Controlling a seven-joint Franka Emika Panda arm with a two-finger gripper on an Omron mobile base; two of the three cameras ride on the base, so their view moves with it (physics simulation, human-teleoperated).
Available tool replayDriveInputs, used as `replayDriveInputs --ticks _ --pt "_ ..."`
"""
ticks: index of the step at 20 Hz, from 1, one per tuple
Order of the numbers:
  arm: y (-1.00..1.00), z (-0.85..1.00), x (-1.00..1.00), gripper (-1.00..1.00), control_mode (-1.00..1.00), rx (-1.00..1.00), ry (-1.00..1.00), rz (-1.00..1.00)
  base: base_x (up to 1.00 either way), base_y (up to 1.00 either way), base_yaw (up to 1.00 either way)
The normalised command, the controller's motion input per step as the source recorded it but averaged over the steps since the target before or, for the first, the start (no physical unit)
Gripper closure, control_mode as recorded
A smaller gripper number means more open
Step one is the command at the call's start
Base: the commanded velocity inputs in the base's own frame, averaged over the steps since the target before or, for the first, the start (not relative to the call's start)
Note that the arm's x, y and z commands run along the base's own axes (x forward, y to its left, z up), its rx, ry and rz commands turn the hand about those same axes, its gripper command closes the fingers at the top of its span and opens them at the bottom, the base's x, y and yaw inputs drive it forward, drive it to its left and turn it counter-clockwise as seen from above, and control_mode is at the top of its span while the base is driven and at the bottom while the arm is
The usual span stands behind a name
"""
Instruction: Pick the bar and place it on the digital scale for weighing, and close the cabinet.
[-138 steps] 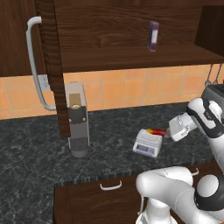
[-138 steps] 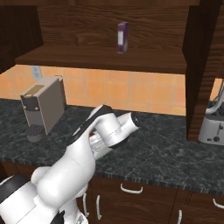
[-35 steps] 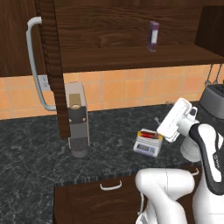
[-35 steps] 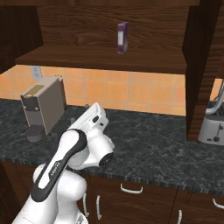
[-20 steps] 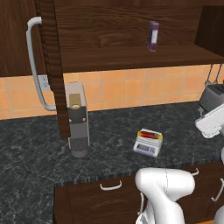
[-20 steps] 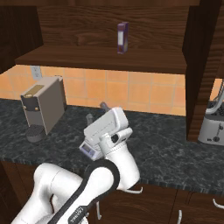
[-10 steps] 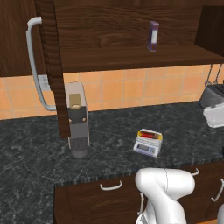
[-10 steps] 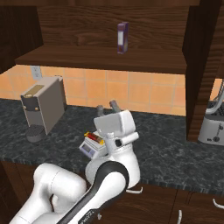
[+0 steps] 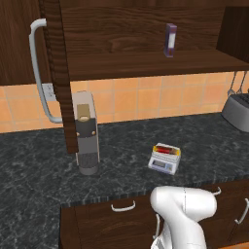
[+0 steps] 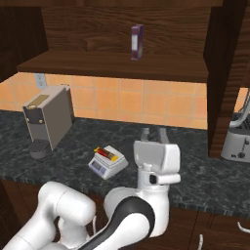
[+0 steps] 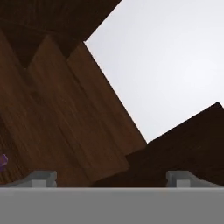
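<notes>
The red bar (image 9: 166,150) with its yellow end lies flat on the light-grey digital scale (image 9: 162,164) on the dark counter; in the right base view the bar (image 10: 108,154) rests on the scale (image 10: 102,168) too. My gripper (image 10: 152,133) stands to the right of the scale, pointing up, open and holding nothing. In the hand view its fingertips (image 11: 44,177) sit wide apart under the cabinet's dark wood (image 11: 65,113). The cabinet's left door (image 9: 57,73) with its grey handle (image 9: 36,68) stands open, as does the right door (image 10: 225,73).
A tall grey coffee machine (image 9: 86,131) stands left of the scale, under the open left door. An upright purple box (image 10: 137,42) is on the cabinet shelf. A toaster (image 10: 237,141) sits at the counter's right end. Drawers with curved handles (image 9: 122,207) run below the counter.
The arm has swung from over the scale to its right and turned the open gripper upward toward the cabinet. The bar stays on the scale.
</notes>
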Motion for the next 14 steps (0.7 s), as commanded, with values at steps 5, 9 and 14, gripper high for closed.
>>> replayDriveInputs --ticks 5,9,14 --pt "-0.94 -0.02 -0.49 -1.0 -1.0 0.13 0.38 -0.35 0.0 0.0 0.0" --pt "-0.97 0.0 -0.59 -1.0 -1.0 0.15 0.4 -0.33 0.0 0.0 0.0" --pt "-0.73 -0.11 -0.53 -1.0 -1.0 0.05 0.2 -0.25 0.0 0.0 0.0"
